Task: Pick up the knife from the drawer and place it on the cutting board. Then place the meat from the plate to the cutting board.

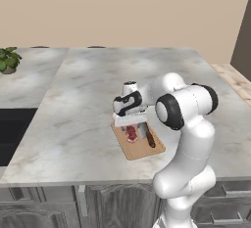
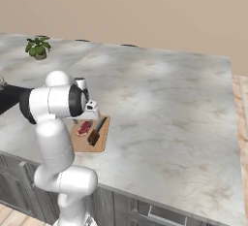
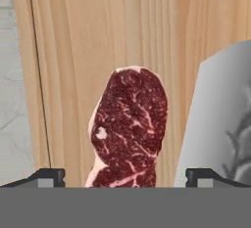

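Note:
The meat, red with white marbling, lies on the tan cutting board. My gripper hovers just over it, open, with one dark fingertip on each side of the chunk and nothing held. The knife's grey blade lies to the right of the meat. From the base, the gripper stands over the meat, with the knife beside it on the board. The same board, meat and knife show from the right. The plate is hidden. A drawer front sits below the counter edge.
The marble counter stretches wide behind and to the right of the board. A potted plant stands at the far left back. A dark recess is set into the counter at the left. The counter's front edge runs just below the board.

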Available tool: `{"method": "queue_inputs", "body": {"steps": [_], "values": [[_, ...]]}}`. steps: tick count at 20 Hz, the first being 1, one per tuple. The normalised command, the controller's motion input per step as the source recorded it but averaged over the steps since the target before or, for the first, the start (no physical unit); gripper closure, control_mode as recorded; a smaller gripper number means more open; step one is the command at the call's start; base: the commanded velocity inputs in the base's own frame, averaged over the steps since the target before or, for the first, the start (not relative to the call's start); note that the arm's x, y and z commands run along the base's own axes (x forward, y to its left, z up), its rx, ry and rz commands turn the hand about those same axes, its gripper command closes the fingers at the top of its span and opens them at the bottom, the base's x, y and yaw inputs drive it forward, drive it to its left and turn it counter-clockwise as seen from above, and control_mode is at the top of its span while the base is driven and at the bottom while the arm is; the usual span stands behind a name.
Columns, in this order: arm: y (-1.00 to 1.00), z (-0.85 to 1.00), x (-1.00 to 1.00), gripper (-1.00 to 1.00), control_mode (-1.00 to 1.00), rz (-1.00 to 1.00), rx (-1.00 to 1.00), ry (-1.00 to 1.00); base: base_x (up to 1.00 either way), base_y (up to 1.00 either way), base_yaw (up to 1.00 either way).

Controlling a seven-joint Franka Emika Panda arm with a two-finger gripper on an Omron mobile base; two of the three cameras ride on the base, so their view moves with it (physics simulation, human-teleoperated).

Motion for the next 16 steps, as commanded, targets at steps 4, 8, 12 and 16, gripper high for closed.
{"method": "queue_inputs", "body": {"steps": [4, 8, 12, 16], "values": [[0.03, 0.60, -0.06, -1.00, -1.00, 0.00, -0.06, 0.00, 0.00, 0.00, 0.00], [0.00, 0.51, -0.35, -1.00, -1.00, 0.00, -0.06, -0.04, 0.00, 0.00, 0.00], [0.00, 0.46, -0.66, -1.00, -1.00, 0.00, -0.02, -0.08, 0.00, 0.00, 0.00], [-0.01, 0.29, -0.97, -1.00, -1.00, 0.00, 0.00, -0.07, 0.00, 0.00, 0.00]]}}
